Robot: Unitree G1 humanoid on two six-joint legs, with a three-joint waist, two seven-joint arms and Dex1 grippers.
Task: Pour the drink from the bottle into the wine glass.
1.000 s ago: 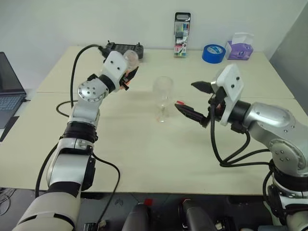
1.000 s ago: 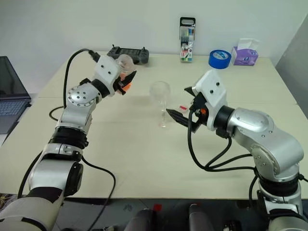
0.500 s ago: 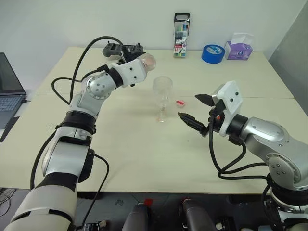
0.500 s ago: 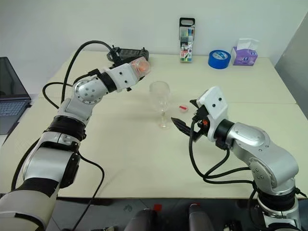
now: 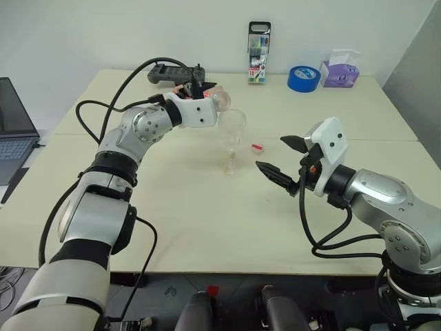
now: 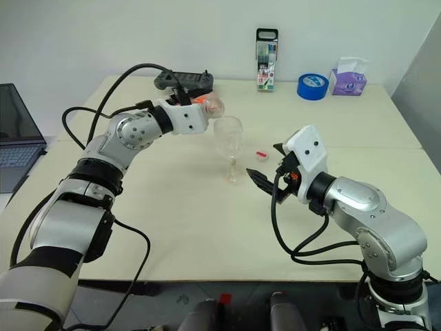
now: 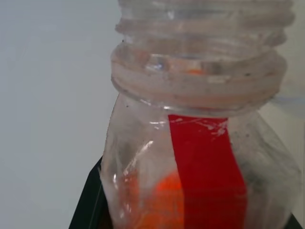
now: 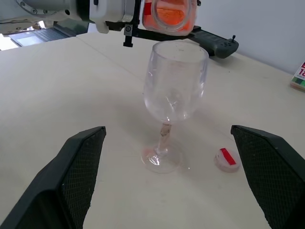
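The left tool (image 5: pixel 207 96) is clamped on the bottle (image 5: pixel 215 101), which lies tipped roughly level with its open mouth at the rim of the wine glass (image 5: pixel 233 141), on the glass's 10 o'clock side in the head views. The left wrist view shows the bottle's bare threaded neck, a red label strip, and the drink (image 7: pixel 159 202), an orange liquid, pooled inside the body. The right wrist view shows that orange liquid through the bottle's body just above the glass rim. The wine glass stands upright on the surface (image 5: pixel 207 221), near the middle; its bowl looks empty, with a faint orange tint at the stem and foot. The cap (image 5: pixel 258 147), clear with a red strip, lies on the surface just beside the glass at its 3 o'clock. The right tool (image 5: pixel 282 157) hovers at 4 o'clock of the glass, well apart from it, with both fingers spread wide and nothing between them. Along the far edge of the surface, from 11 to 1 o'clock, stand a black controller (image 5: pixel 178 72), a marker pack (image 5: pixel 260 52), a blue tape roll (image 5: pixel 304 77) and a tissue box (image 5: pixel 341 69).
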